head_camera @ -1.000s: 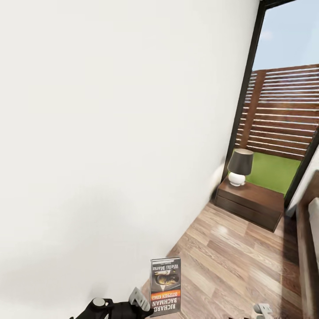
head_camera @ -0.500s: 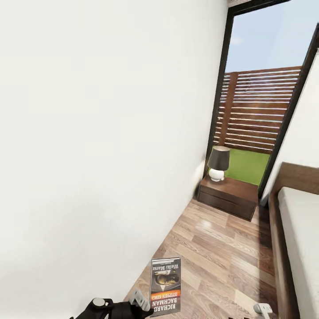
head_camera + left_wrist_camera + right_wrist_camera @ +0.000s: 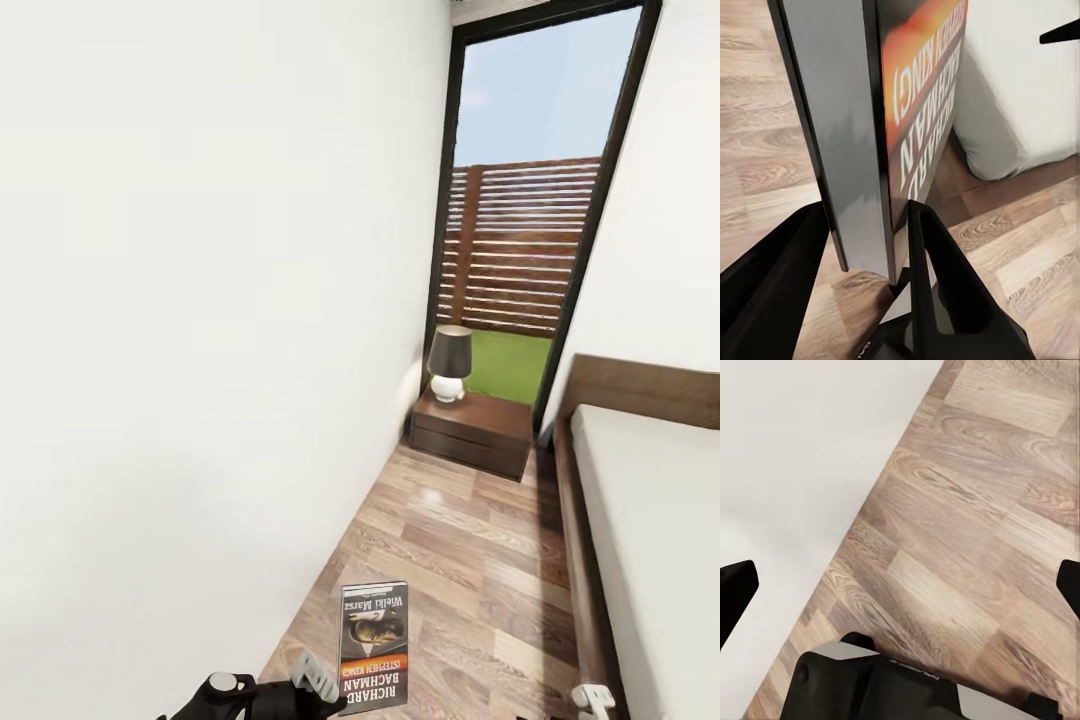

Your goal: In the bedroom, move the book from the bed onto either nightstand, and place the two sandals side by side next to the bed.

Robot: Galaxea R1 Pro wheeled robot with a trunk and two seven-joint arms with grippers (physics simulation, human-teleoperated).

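Observation:
The book (image 3: 373,648), dark grey with an orange band and white lettering, stands upright low in the head view. My left gripper (image 3: 320,690) is shut on its lower edge. In the left wrist view the book (image 3: 855,135) sits clamped between the two black fingers (image 3: 937,270). The nightstand (image 3: 480,425) stands far ahead against the left wall, below the window. The bed (image 3: 650,520) runs along the right, a pale mattress on a dark frame. My right gripper (image 3: 902,585) hangs open over the plank floor, nothing between its fingers. The sandals are out of view.
A dark-shaded lamp (image 3: 450,362) with a white base stands on the nightstand. A white wall (image 3: 200,350) closes off the left. A wood-plank floor strip (image 3: 470,540) runs between wall and bed towards the tall dark-framed window (image 3: 530,200).
The camera has turned: the nightstand and window have slid left in the picture and the bed has come into view at the right. The book stays in my left gripper.

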